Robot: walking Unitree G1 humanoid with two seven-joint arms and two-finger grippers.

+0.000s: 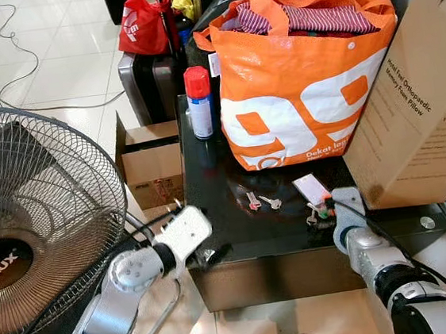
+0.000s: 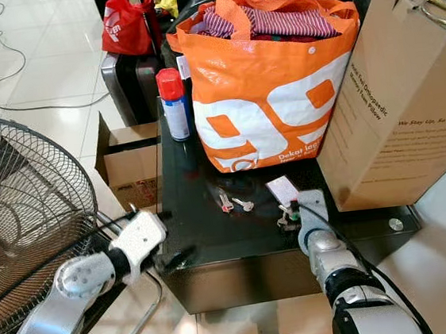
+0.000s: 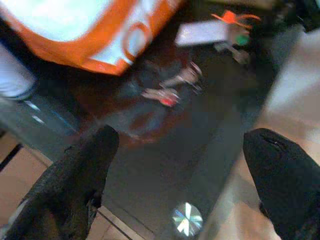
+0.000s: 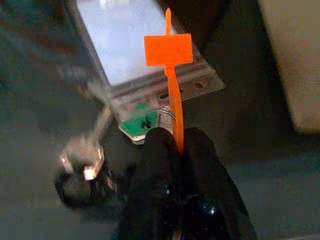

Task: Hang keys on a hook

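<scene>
My right gripper (image 4: 175, 150) is down at the near right part of the glossy black counter (image 1: 220, 215), its jaws clamped together on the thin orange plastic tag strip (image 4: 170, 75) that runs up from the key bunch. That bunch, a clear plastic card sleeve with a green fob and a small metal ring of keys (image 4: 82, 155), lies flat on the counter just beyond my fingertips, close to the foot of the tall brown cardboard box (image 1: 418, 90).

I judge the bunch to be light, but loose and floppy: the strip is a narrow, bendy ribbon, so the sleeve and ring will dangle and swing beneath it once lifted, and the smooth plastic could slide through my pads. A firmer hold would be on the ring itself or the stiff edge of the sleeve (the strip is simply what I have now).

A second pair of small silver keys with a red tag (image 1: 260, 201) lies apart, nearer the counter's middle, in front of the big orange and white shopping bag (image 1: 302, 87). My left gripper (image 3: 180, 170) hovers at the counter's near left corner with its jaws wide apart, holding nothing, aimed toward that pair. I see no hook here.
</scene>
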